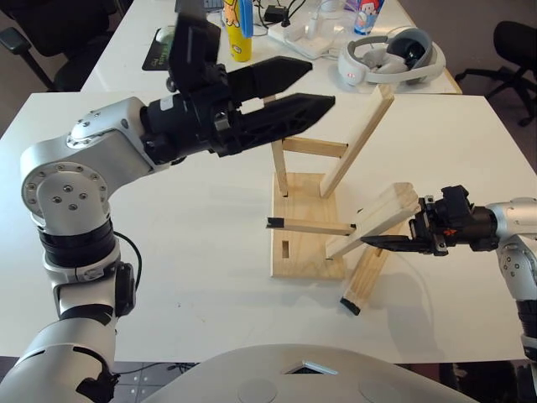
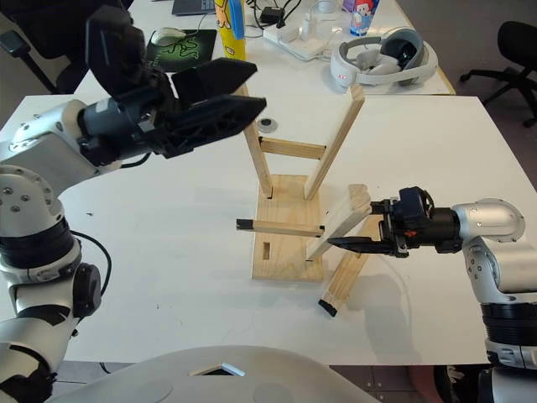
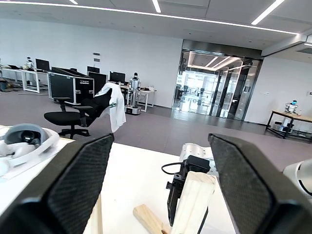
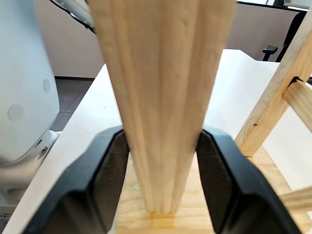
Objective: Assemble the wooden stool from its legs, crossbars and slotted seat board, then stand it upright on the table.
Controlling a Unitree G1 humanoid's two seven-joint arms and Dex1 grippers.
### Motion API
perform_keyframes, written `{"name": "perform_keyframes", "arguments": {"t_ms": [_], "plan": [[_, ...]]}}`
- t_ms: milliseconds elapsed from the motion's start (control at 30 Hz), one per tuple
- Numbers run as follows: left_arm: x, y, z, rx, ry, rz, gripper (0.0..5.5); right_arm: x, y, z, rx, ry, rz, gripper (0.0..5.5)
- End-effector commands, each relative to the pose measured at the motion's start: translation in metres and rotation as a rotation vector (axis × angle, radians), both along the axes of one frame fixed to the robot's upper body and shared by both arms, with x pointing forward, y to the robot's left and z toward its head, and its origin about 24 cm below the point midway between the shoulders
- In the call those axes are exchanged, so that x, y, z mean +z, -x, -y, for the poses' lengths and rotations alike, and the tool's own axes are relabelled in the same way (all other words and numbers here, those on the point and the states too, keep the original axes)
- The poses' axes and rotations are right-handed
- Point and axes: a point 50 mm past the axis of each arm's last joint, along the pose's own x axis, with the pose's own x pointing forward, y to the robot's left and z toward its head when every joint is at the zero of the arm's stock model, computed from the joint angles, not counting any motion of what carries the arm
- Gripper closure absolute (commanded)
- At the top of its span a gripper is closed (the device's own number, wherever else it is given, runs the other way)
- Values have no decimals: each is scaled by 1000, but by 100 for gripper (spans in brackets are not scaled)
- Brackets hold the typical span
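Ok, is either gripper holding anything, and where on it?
The right gripper is shut on the tilted wooden leg, clamping its sides near the upper end. The left gripper is open and empty.

Pale, grain-streaked wooden stool legs [image 1: 382, 220], black-capped at their ends, are standing out against the plain white bench [image 1: 168, 252]; the matte black left hand [image 1: 323, 86] and right hand [image 1: 366, 239] are showing mesh-textured pads [image 3: 78, 185].

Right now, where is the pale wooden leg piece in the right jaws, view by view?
Left eye: pale wooden leg piece, tilted, right of centre.
Right eye: leg piece, just right of centre.
Left wrist: leg piece, between the left jaws.
Right wrist: leg piece, close up.
Landmark: black right jaws clamping it.
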Motion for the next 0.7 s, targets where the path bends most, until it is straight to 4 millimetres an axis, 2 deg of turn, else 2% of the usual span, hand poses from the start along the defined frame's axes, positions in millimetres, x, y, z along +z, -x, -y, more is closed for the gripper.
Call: {"name": "perform_keyframes", "arguments": {"t_ms": [33, 100, 133, 267, 333, 467, 600, 700], "plan": [[1, -2, -14, 78, -5, 16, 191, -36, 7, 19, -25, 256, -151, 345], [-1, 0, -15, 93, -2, 15, 191, -25, -3, 16, -35, 222, -127, 345], [-2, 0, -16, 103, -1, 15, 191, -19, -8, 14, -35, 211, -117, 308], [-5, 2, -19, 143, 10, 18, 191, 1, -26, 10, -35, 183, -109, 247], [-6, 3, -19, 156, 14, 22, 191, 4, -27, 14, 6, 236, -123, 218], [-9, 7, -23, 187, 17, 28, 191, 1, -32, 34, -11, 412, -113, 218], [-15, 12, -24, 231, 15, 28, 191, 9, -42, 57, -148, 480, -58, 218], [-19, 17, -27, 274, 30, 28, 191, 9, -34, 72, -190, 484, -70, 218]]}}
